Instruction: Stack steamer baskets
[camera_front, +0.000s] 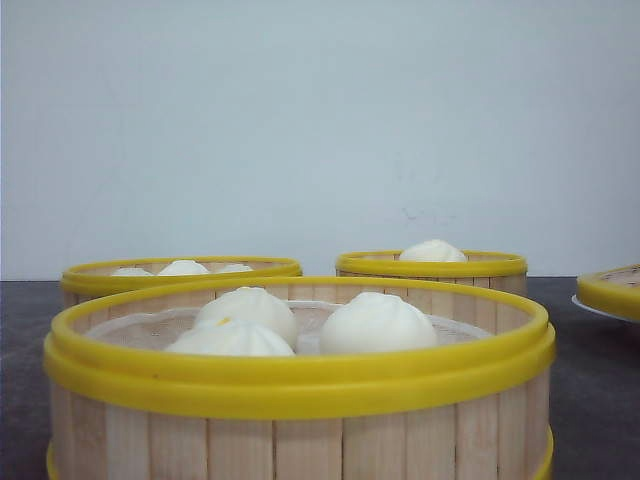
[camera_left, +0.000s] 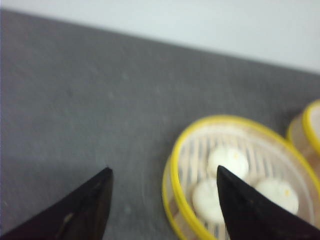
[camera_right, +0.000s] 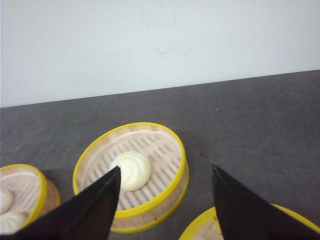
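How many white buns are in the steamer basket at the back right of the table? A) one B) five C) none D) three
A: in the front view a single bun pokes up above the rim of the back right steamer basket, and the right wrist view looks down into that basket and shows only one bun on its slats.

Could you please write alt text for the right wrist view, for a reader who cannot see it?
A round, shallow steamer basket of pale wooden slats with a yellow plastic rim sits on a dark grey table, holding one white bun. The right tool hangs open above it, and parts of two similar baskets show at the frame's lower edges.
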